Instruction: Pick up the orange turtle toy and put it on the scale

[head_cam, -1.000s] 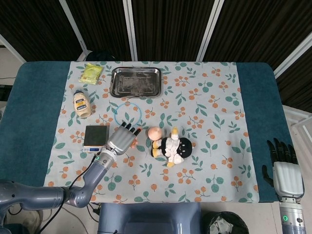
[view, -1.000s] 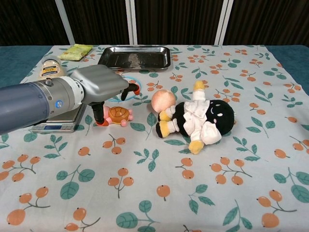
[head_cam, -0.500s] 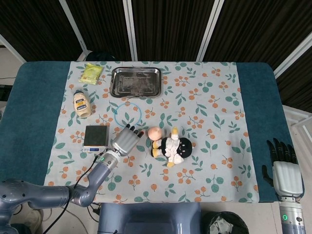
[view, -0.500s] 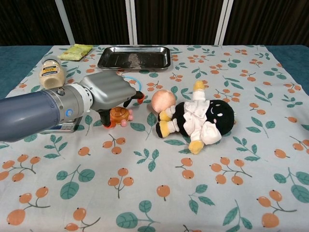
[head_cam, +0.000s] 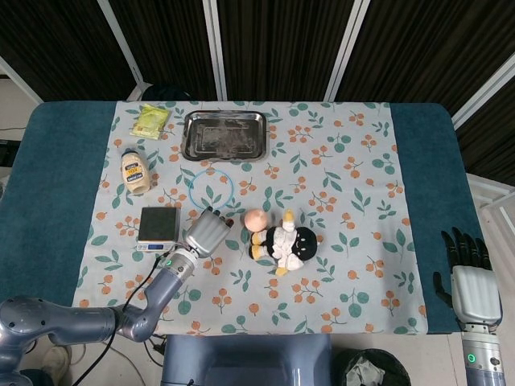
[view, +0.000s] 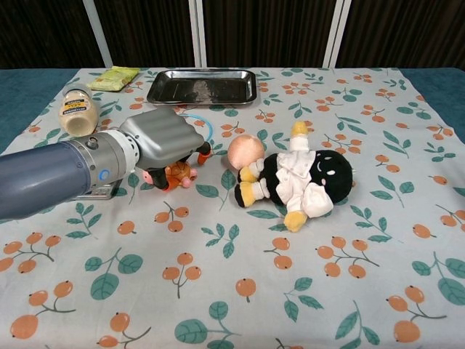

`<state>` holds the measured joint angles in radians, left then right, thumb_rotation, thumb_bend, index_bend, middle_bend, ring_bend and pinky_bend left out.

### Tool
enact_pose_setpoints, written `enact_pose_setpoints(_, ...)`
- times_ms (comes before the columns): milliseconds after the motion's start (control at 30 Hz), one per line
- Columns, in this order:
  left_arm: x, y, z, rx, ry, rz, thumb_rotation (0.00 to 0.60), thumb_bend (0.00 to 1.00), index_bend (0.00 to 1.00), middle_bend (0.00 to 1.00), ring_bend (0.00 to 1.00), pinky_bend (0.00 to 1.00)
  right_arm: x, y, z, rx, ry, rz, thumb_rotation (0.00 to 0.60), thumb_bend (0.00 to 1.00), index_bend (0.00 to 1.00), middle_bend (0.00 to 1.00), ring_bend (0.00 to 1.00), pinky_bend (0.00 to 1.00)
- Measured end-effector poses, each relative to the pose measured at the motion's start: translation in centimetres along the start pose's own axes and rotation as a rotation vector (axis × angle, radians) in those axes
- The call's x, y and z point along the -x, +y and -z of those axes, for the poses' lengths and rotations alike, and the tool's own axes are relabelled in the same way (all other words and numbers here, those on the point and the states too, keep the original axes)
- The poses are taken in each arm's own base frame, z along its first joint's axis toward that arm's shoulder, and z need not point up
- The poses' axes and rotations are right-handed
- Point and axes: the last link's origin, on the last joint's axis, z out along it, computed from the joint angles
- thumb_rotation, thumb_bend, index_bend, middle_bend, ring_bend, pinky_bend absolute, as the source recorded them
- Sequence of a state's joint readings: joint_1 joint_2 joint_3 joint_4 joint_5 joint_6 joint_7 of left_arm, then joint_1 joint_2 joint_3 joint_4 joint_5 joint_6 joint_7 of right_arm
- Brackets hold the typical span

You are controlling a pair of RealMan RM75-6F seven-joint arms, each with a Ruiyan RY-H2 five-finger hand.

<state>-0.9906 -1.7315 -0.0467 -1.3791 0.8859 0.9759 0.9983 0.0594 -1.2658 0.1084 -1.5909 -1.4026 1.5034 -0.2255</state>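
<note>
Your left hand [view: 163,138] has dropped over the orange turtle toy [view: 174,173] at centre-left, fingers [view: 197,151] curling around it, so the grasp looks nearly set before lifting to the scale [head_cam: 158,227].

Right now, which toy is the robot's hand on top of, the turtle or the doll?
The orange turtle toy. The left hand covers it, while the black-and-white plush doll lies untouched to its right.

- The left hand [view: 161,139] is reached forward over the table, palm down, fingers curled downward.
- The right hand [head_cam: 471,283] is held back at the table's edge, fingers extended.
</note>
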Motion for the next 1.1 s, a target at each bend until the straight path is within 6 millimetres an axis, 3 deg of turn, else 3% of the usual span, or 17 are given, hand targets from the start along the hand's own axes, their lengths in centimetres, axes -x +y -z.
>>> enact_pose_setpoints(200,-1.4,-0.9,0.6,-0.011,0.049,0.010,0.600,0.34,0.33,0.51,0.38,0.43,0.0,-0.1,0.1,-0.003,-0.002,-0.002,0.600,0.53,0.00,0.00,0.01,0.00)
enact_pose_setpoints(500,-2.1,-4.9,2.9,-0.055,0.091,-0.029,0.600,0.34,0.33,0.51,0.38,0.43,0.0,-0.2,0.1,-0.005,-0.002,-0.006,0.600,0.53,0.00,0.00,0.01,0.00)
enact_pose_setpoints(633,-1.0,-7.8,4.7,-0.089,0.079,-0.040,0.600,0.34,0.33,0.50,0.38,0.43,0.0,-0.3,0.2,-0.007,-0.003,-0.005,0.600,0.53,0.00,0.00,0.01,0.00)
enact_pose_setpoints(833,1.3,-10.5,6.7,-0.111,0.057,-0.006,0.600,0.34,0.33,0.50,0.38,0.42,0.2,-0.5,0.2,-0.011,-0.011,0.000,0.600,0.53,0.00,0.00,0.01,0.00)
enact_pose_setpoints(1100,4.3,-11.7,7.4,-0.091,0.016,0.016,0.600,0.34,0.32,0.50,0.38,0.42,0.3,-0.7,0.3,-0.013,-0.009,0.004,0.600,0.53,0.00,0.00,0.01,0.00)
